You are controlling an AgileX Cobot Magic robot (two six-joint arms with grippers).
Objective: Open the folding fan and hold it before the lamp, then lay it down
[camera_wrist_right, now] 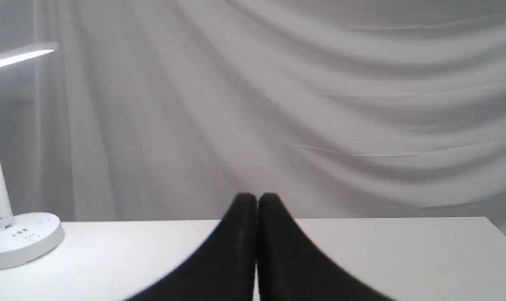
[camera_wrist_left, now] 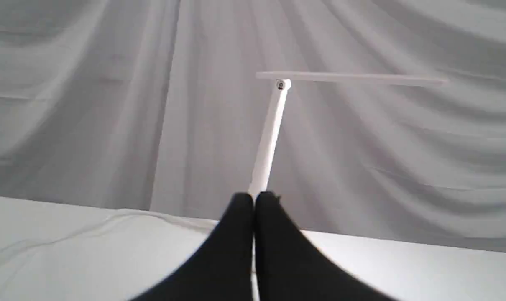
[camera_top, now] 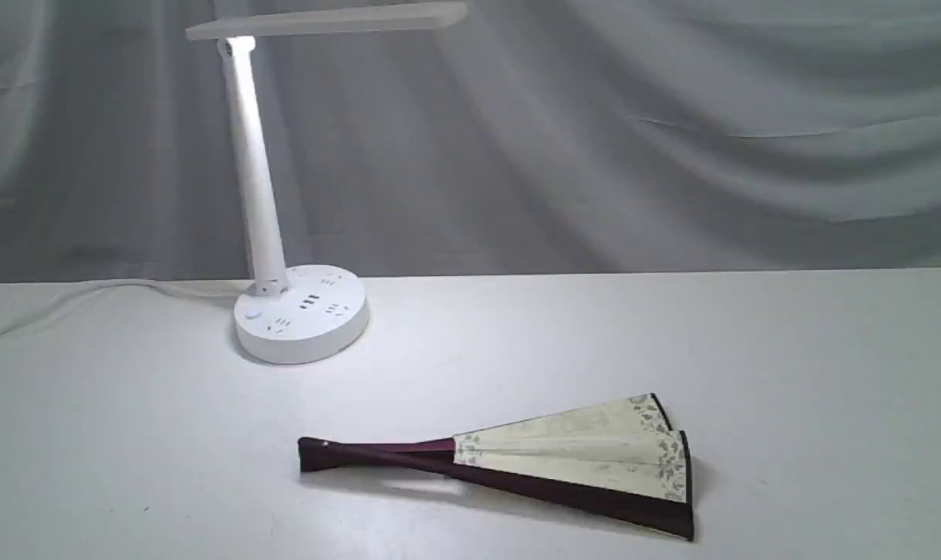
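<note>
The folding fan [camera_top: 564, 459] lies flat on the white table [camera_top: 789, 373], front and centre in the exterior view. It is only slightly spread, with a narrow wedge of cream leaf between dark maroon guards and its pivot end pointing left. The white lamp [camera_top: 264, 233] stands behind it at the left, its bar head lit. The lamp [camera_wrist_left: 269, 133] stands straight ahead of the left gripper [camera_wrist_left: 255, 200], whose black fingers are pressed together, empty. The right gripper [camera_wrist_right: 257, 200] is shut and empty too, with the lamp [camera_wrist_right: 10, 234] off to one side. Neither gripper shows in the exterior view.
A white cord [camera_top: 89, 299] runs from the lamp's base to the table's left edge. A grey draped cloth [camera_top: 634, 140] hangs behind the table's back edge.
</note>
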